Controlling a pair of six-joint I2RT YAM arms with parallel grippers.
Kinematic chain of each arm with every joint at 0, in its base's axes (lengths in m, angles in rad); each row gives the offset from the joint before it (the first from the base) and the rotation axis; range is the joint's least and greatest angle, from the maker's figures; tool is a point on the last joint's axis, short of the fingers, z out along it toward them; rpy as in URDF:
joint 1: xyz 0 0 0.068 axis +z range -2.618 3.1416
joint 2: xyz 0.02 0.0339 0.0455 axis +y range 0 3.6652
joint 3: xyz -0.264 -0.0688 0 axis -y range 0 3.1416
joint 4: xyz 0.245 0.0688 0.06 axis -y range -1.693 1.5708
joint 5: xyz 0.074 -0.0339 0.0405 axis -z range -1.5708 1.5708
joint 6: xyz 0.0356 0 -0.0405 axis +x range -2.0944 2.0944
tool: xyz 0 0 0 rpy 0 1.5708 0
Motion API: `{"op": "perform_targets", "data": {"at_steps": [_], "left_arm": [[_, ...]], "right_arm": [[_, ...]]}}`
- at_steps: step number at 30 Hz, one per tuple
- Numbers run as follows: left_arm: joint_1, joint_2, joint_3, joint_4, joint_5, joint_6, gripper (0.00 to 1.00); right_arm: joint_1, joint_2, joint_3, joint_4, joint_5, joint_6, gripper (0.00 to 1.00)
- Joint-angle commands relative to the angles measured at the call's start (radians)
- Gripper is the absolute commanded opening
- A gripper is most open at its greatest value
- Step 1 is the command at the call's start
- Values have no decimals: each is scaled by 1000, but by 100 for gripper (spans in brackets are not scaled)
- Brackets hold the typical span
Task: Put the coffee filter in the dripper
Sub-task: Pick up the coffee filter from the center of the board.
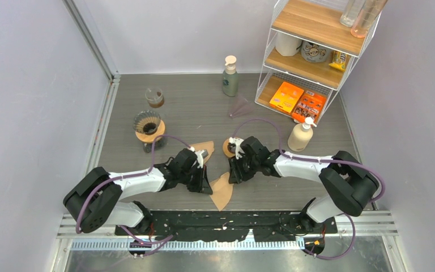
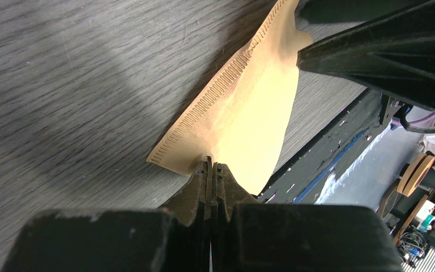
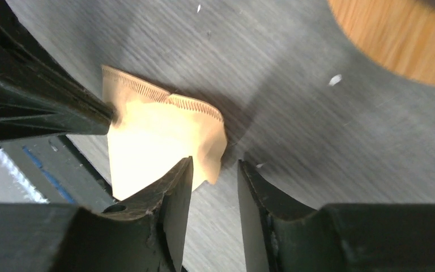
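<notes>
Clamps one corner of the brown coffee filter (image 2: 243, 124) in the left gripper (image 2: 210, 164), fingers pressed tight together on the paper. Keeps that filter creased and low over the grey worktop (image 1: 204, 107), near the front edge, between both arms. Holds the right gripper (image 3: 215, 164) at the filter's opposite side, fingers (image 3: 175, 192) apart, one overlapping the paper's rim, nothing pinched between them. Leaves the glass dripper (image 1: 148, 122), with its wooden collar, well apart at back left. Shows a second brown filter paper (image 1: 207, 148) flat just behind the left gripper.
</notes>
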Motion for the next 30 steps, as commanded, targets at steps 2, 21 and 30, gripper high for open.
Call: {"op": "perform_targets", "data": {"at_steps": [2,21,30], "left_arm": [[-5,14,3,-23,-50,12,0],[-11,-291,11,-30,-104,64,26],[-9,-613,33,-115,-224,269,99]], "right_arm": [[5,9,-62,85,-113,131,35],[6,-267,-63,110,-110,-51,5],[7,-460,31,-83,-263,-232,5]]}}
